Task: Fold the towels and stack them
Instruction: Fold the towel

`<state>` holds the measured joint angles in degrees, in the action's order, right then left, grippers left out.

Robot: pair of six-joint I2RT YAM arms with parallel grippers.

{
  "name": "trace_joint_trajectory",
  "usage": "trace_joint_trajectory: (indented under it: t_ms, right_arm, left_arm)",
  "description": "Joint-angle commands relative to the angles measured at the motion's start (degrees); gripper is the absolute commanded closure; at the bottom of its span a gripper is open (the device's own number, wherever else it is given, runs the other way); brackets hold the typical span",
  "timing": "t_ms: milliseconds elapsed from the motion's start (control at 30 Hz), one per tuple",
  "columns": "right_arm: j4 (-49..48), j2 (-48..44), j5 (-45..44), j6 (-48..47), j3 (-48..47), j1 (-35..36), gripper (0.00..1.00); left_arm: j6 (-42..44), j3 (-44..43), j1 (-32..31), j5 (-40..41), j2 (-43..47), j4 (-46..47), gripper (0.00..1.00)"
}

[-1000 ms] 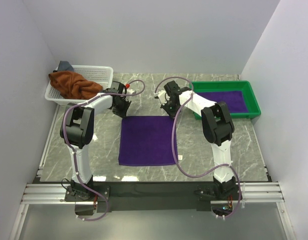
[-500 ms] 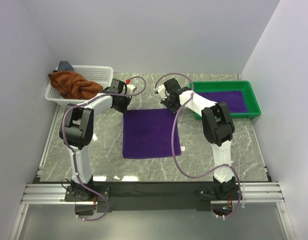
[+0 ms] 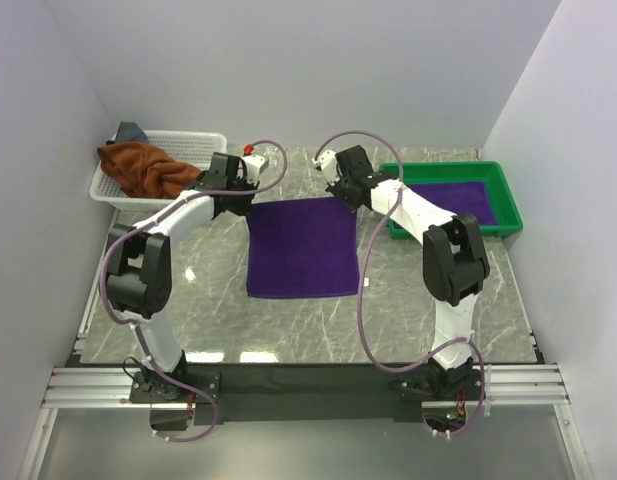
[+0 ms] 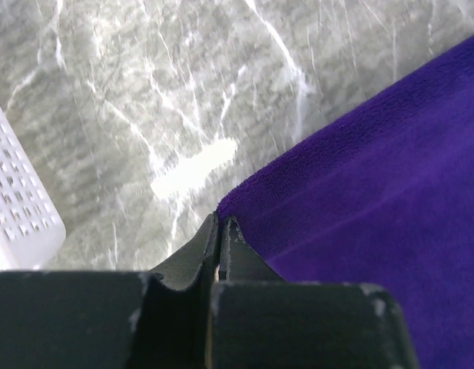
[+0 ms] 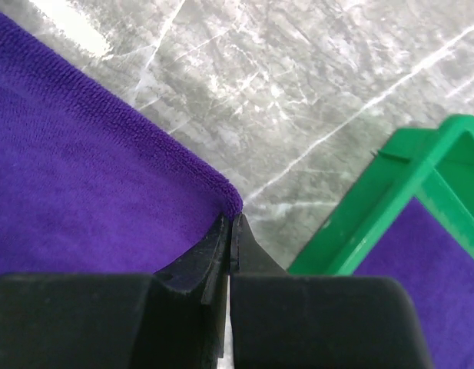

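A purple towel [image 3: 298, 247] lies partly on the marble table, its far edge lifted. My left gripper [image 3: 252, 202] is shut on its far left corner; in the left wrist view the gripper [image 4: 221, 221] pinches the corner of the towel [image 4: 375, 169]. My right gripper [image 3: 340, 198] is shut on the far right corner; the right wrist view shows the gripper [image 5: 233, 217] closed on the corner of the towel [image 5: 83, 169]. A rust-brown towel [image 3: 143, 168] and a grey-blue one [image 3: 129, 131] lie bunched in the basket. Another purple towel [image 3: 448, 200] lies in the tray.
The white mesh basket [image 3: 203, 150] stands at the back left; its corner shows in the left wrist view [image 4: 21, 215]. The green tray [image 3: 503, 195] stands at the back right, close to my right gripper, and shows in the right wrist view [image 5: 398, 192].
Both grippers have moved toward the back of the table with the towel's far corners. The towel has slid away from the near edge with them.
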<state>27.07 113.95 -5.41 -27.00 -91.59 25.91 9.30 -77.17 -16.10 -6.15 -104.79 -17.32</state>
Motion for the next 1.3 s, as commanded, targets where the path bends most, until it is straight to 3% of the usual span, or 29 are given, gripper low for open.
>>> trace_joint_trajectory:
  t_ms: [0,600,833,1267]
  right_arm:
    - [-2.1,-4.3,-4.1,-1.1,2.6,0.4,1.00]
    - [-6.7,-18.3,-10.5,2.7,22.0,5.3,1.00]
    - [-7.7,-22.4,-12.1,3.5,25.3,7.1,1.00]
    - [-7.8,-27.9,-14.3,6.3,30.4,9.8,1.00]
  left_arm:
    - [-0.3,2.5,0.5,2.0,4.8,1.7,0.99]
    - [-7.4,15.5,-3.4,6.0,19.8,1.4,0.99]
    - [-13.6,20.7,-4.7,9.0,24.8,3.5,0.99]
    - [-16.9,24.5,-6.3,10.6,27.6,2.4,0.99]
